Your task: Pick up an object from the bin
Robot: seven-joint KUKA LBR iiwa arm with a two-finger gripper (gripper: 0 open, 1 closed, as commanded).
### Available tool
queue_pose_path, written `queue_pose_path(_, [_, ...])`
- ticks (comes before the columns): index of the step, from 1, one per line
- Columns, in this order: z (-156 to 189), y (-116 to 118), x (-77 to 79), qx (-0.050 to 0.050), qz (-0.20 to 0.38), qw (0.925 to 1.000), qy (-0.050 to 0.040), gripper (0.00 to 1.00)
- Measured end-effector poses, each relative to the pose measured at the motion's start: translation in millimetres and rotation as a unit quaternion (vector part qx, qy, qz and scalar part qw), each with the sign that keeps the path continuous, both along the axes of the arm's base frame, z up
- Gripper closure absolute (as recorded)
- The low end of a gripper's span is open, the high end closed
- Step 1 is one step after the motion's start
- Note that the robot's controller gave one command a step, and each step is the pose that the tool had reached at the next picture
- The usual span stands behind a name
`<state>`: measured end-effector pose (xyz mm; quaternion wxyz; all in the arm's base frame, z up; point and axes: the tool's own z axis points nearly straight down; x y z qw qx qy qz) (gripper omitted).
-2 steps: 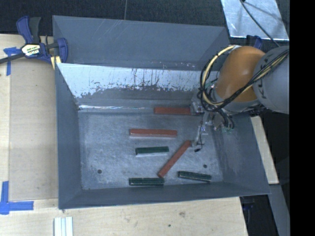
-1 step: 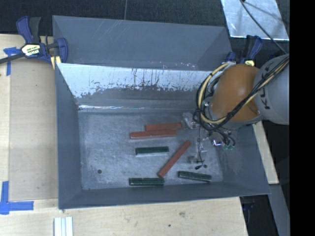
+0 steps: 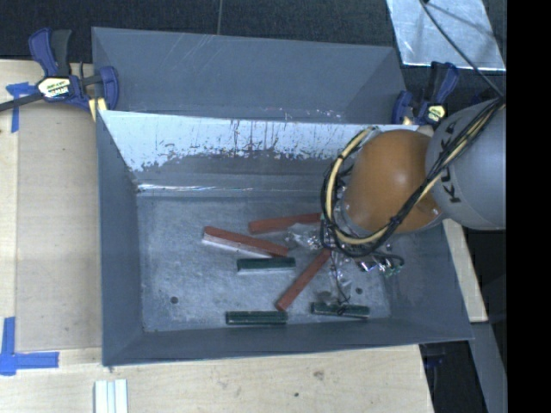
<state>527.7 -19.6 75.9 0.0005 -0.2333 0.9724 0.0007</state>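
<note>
1. Filling the middle of the camera view, a grey metal bin (image 3: 116,231) is sitting with its sloping walls opening upward. Its speckled floor is carrying a handful of loose sticks.
2. From the right of the frame the arm is reaching in. Its rounded orange cover (image 3: 387,183) is hanging over the right part of the floor, with black and yellow cables (image 3: 331,188) looping around it.
3. Below that cover, the end effector (image 3: 337,291) is pointing down at the lower right of the floor. Whether it is spread or pressed together I cannot tell, since its tip is blending with the wiring and metal parts around it.
4. Just beneath it, near the front wall, a short dark stick (image 3: 340,310) is lying flat and almost level.
5. Just to the left, a slanted reddish-brown stick (image 3: 300,286) is running from lower left to upper right, its upper end passing under the wrist.
6. Further left, at the centre of the floor, a dark green stick (image 3: 265,265) is lying level.
7. Above it, a long reddish-brown stick (image 3: 250,243) is tilting down toward the right.
8. Higher still, an upper reddish-brown stick (image 3: 284,224) is lying close to the wrist.
9. Along the front edge, left of the short dark one and apart from it, a longer dark stick (image 3: 256,317) is resting.
</note>
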Motion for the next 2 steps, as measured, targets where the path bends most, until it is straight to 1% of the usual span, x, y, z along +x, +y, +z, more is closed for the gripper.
queue_pose_path(1, [0,-1,0.4,-0.001,-0.001,1.0000,-0.0005,1.00])
queue_pose_path(2, [177,0,48.8,-0.002,0.190,0.9818,-0.0054,1.00])
